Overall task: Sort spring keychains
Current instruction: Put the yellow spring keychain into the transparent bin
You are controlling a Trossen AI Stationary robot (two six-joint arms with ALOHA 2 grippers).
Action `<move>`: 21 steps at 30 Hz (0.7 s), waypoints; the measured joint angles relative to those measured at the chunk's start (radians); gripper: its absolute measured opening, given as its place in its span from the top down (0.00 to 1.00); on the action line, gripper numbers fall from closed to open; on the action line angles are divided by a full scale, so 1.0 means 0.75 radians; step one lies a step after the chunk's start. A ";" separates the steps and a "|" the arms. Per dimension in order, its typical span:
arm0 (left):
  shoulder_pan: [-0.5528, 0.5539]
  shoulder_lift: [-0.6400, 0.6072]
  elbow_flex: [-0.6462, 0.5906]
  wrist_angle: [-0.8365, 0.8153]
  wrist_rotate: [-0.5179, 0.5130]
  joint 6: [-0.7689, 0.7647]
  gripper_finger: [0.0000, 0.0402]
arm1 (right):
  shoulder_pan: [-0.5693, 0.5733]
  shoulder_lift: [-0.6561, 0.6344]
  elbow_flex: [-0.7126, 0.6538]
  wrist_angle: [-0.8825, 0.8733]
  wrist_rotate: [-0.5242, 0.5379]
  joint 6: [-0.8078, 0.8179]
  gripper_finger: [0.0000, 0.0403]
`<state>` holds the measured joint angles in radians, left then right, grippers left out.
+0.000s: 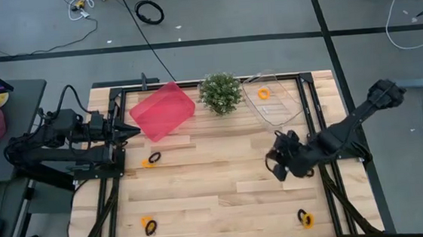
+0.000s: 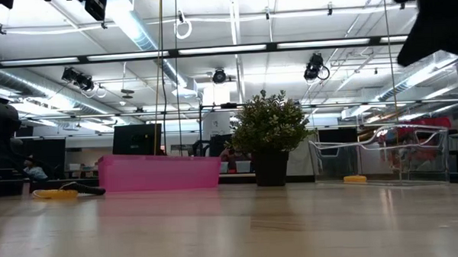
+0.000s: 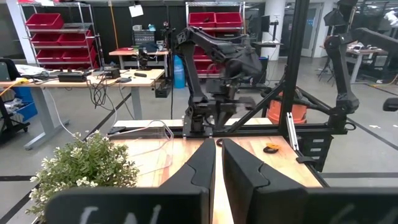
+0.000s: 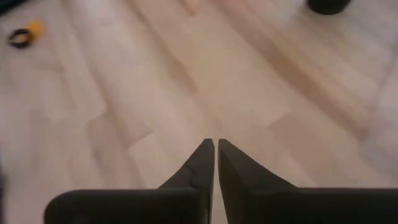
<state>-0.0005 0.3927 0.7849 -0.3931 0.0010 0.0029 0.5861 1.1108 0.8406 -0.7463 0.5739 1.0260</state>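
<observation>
Three spring keychain pairs, each orange-yellow with black, lie on the wooden table: one left of centre [image 1: 151, 160], one near the front left [image 1: 150, 226], one near the front right [image 1: 305, 218]. Another orange keychain [image 1: 263, 93] lies in the clear bin [image 1: 278, 105] at the back right. My left gripper [image 1: 133, 130] is shut and empty, at the table's left edge beside the pink bin [image 1: 162, 111]. My right gripper [image 1: 276, 166] is shut and empty, above bare table right of centre. The right wrist view shows its shut fingers [image 4: 215, 149] and a keychain [image 4: 22, 36] far off.
A potted plant [image 1: 220, 93] stands at the back centre between the pink bin and the clear bin. A black metal frame [image 1: 117, 171] runs along the table's sides. In the low view the pink bin [image 2: 159, 173], plant [image 2: 269, 135] and clear bin [image 2: 383, 157] stand in a row.
</observation>
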 joint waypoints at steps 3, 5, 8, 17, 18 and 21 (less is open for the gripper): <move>0.000 0.000 0.000 0.000 0.000 0.000 0.93 | 0.101 0.021 0.000 0.041 0.047 0.070 0.94; 0.000 0.000 0.000 0.000 0.000 0.000 0.93 | 0.159 0.041 0.000 0.079 0.062 0.098 0.94; 0.000 0.000 0.000 0.000 0.000 0.000 0.93 | 0.221 0.074 0.000 0.130 0.061 0.144 0.95; 0.000 0.000 0.000 0.000 0.000 0.000 0.93 | 0.341 0.178 0.000 0.375 0.061 0.162 0.99; 0.000 0.000 0.000 0.000 0.000 0.000 0.93 | 0.354 0.188 0.000 0.403 0.061 0.164 0.99; 0.000 0.000 0.000 0.000 0.000 0.000 0.93 | 0.390 0.212 0.000 0.484 0.062 0.168 0.99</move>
<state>-0.0005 0.3927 0.7853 -0.3933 0.0010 0.0032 0.8782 1.2701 0.8406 -0.3834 0.6201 1.1519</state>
